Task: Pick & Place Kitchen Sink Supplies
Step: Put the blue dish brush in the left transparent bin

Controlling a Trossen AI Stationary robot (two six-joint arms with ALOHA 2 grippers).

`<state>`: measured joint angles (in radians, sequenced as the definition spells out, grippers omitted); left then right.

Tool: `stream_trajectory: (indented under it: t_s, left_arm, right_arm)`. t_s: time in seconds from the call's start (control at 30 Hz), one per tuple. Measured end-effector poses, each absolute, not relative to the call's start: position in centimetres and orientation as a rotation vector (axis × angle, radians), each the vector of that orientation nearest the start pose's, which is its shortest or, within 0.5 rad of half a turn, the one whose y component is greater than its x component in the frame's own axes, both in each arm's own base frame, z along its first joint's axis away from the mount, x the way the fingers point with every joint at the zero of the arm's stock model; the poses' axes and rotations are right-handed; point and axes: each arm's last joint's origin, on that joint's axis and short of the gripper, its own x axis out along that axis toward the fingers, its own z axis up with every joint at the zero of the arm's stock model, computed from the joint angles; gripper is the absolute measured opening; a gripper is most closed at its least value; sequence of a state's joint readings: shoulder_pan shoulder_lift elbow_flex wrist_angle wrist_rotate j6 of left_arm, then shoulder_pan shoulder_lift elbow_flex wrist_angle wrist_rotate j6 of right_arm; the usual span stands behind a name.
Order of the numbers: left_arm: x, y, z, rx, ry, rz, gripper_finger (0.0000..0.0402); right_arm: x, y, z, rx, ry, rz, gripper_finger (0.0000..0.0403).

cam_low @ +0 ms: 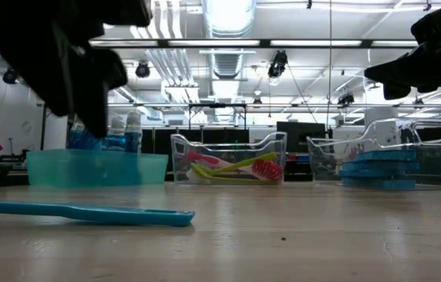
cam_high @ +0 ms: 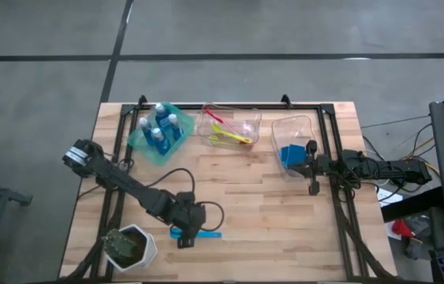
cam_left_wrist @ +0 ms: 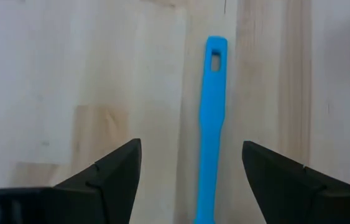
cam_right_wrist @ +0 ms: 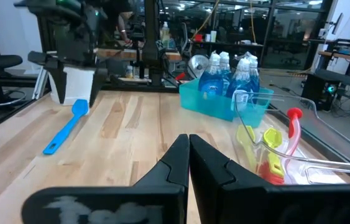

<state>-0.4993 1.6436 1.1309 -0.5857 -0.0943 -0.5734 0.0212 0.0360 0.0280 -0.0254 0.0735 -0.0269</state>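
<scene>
Our left gripper (cam_left_wrist: 190, 180) hangs over the blue brush (cam_left_wrist: 210, 124), jaws spread. Next we drop and pinch. Right gripper (cam_right_wrist: 189, 155) waits, jaws pressed together.

No readable text, labels, brands or numbers anywhere; bottle fronts and bins too small or blurred to tell.

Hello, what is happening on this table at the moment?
The left gripper, fingers open, hovers over a teal brush lying loose on the table. The right gripper is shut and empty beside the clear bin of blue sponges. The bottles sit in the teal bin, and other brushes in the middle clear bin.
</scene>
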Motion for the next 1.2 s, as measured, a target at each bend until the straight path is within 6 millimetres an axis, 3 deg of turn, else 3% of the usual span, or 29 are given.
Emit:
stream_trajectory:
  t_s: [0.4,0.8,1.2]
  left_arm:
    - [26.9,-16.5,18.3,-0.171,1.105,-0.066,0.0270]
    - [26.1,-17.2,16.6,-0.177,1.012,-0.068,0.0270]
    - [24.7,-16.4,14.5,-0.145,1.063,-0.011,0.0270]
  right_arm:
    - [9.8,0.0,16.8,-0.028,0.034,-0.052,0.0008]
    - [9.8,0.0,16.8,-0.028,0.034,-0.052,0.0009]
    - [9.8,0.0,16.8,-0.028,0.034,-0.052,0.0008]
